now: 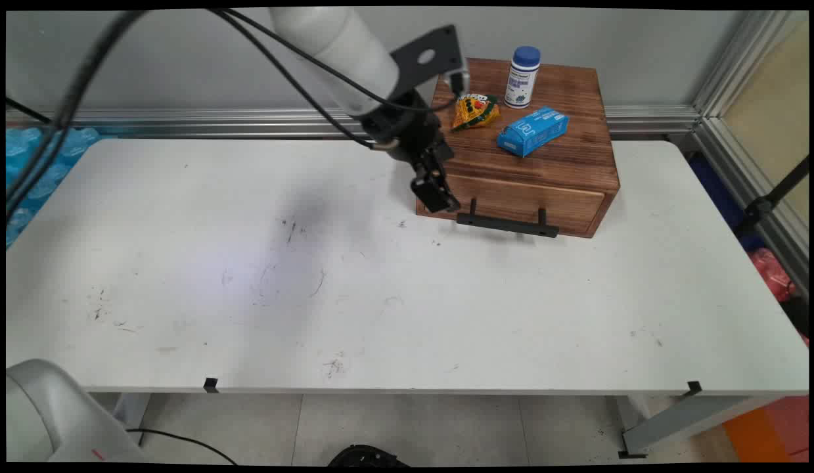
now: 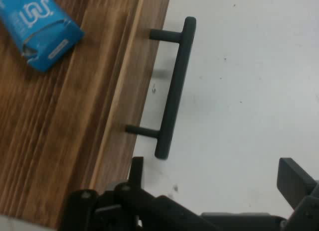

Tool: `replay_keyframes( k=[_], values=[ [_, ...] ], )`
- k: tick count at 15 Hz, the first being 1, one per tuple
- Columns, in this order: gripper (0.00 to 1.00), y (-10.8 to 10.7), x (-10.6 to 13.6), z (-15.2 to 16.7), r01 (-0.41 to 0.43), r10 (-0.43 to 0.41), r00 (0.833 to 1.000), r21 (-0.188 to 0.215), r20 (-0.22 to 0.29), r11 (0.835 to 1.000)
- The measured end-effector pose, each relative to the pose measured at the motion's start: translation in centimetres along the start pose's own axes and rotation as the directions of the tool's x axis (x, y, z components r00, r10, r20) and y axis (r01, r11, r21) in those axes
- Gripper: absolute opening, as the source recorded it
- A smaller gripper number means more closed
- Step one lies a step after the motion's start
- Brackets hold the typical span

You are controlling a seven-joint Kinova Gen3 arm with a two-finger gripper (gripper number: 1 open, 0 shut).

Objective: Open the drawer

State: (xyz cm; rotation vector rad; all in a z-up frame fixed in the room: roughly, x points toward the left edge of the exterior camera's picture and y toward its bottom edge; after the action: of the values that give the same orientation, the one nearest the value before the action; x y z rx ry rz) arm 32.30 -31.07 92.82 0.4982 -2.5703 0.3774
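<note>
Black gripper (image 1: 439, 197) is being held open just left of the wooden drawer box's (image 1: 564, 157) handle (image 2: 172, 91), nothing being gripped.

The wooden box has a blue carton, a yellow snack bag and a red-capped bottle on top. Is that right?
Not quite: the bottle has a blue cap, not red. The main view shows it standing on the wooden box beside the yellow snack bag and the blue carton.
</note>
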Motion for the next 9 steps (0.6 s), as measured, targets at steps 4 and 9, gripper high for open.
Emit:
replay_keyframes(
  k=[4, 9],
  values=[
    [1.0, -0.6, 1.4, 3.6, -0.031, 0.031, 0.999, -0.008, 0.021, 0.999],
    [1.0, -0.8, 2.7, 7.3, -0.047, 0.048, 0.997, -0.02, 0.052, 0.999]
  ],
)
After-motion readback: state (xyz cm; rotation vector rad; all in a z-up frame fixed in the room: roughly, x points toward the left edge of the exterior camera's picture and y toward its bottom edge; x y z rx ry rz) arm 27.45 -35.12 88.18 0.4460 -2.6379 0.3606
